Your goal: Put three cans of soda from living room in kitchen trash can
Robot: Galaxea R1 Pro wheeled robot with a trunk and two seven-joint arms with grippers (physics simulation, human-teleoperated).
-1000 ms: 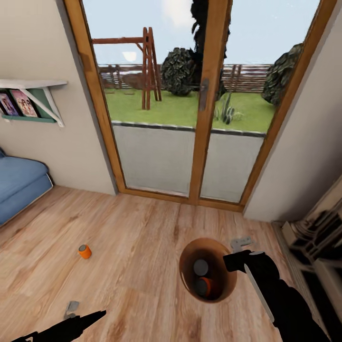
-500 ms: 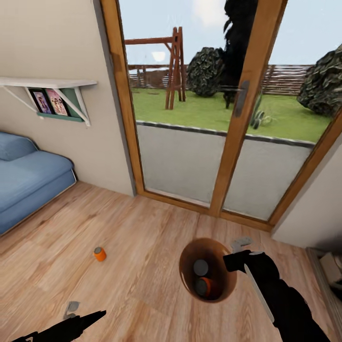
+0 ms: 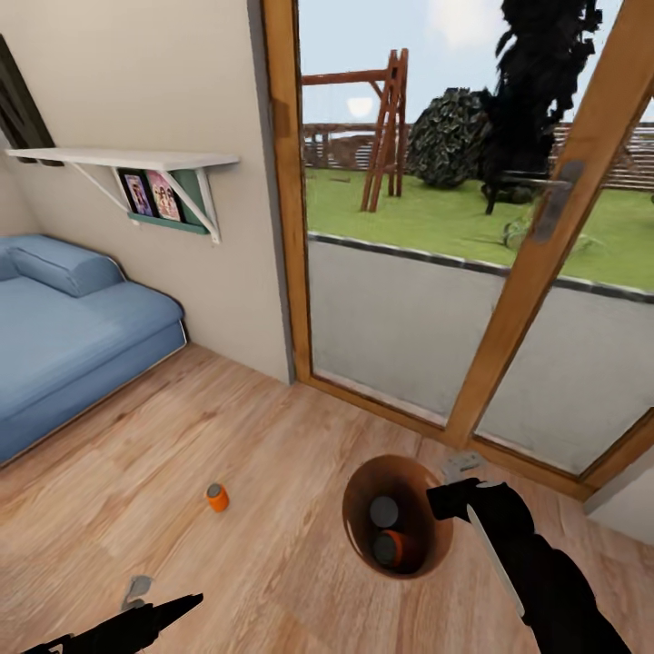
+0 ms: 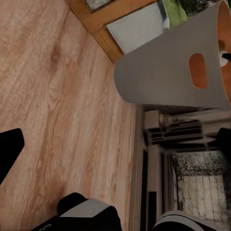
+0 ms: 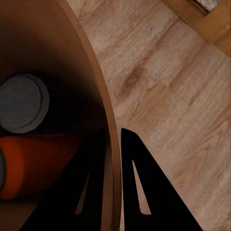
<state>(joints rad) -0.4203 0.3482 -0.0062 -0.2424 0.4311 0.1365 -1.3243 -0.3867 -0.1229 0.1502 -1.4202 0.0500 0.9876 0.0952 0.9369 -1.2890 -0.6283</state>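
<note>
From the head camera I look down over the living room's light wood floor [image 3: 272,472], with my right gripper [image 3: 451,481] clamped on the rim of the trash can [image 3: 356,509], one finger inside the wall and one outside, as the right wrist camera shows [image 5: 108,183]. Two soda cans sit in the bin: one upright with its grey top showing [image 3: 384,511], and an orange one lying beside it [image 3: 391,549]. The third orange can [image 3: 216,497] stands alone on open floor, well apart from the bin toward my left side. The blue sofa [image 3: 64,336] bounds that side, a wall shelf [image 3: 127,159] above it. Ahead, a wood-framed glass door [image 3: 509,300] closes the room off from a garden. Bare planks lie between can, sofa and door. My left gripper [image 3: 138,592] hovers low over the floor; I cannot tell whether its fingers are parted or closed.
</note>
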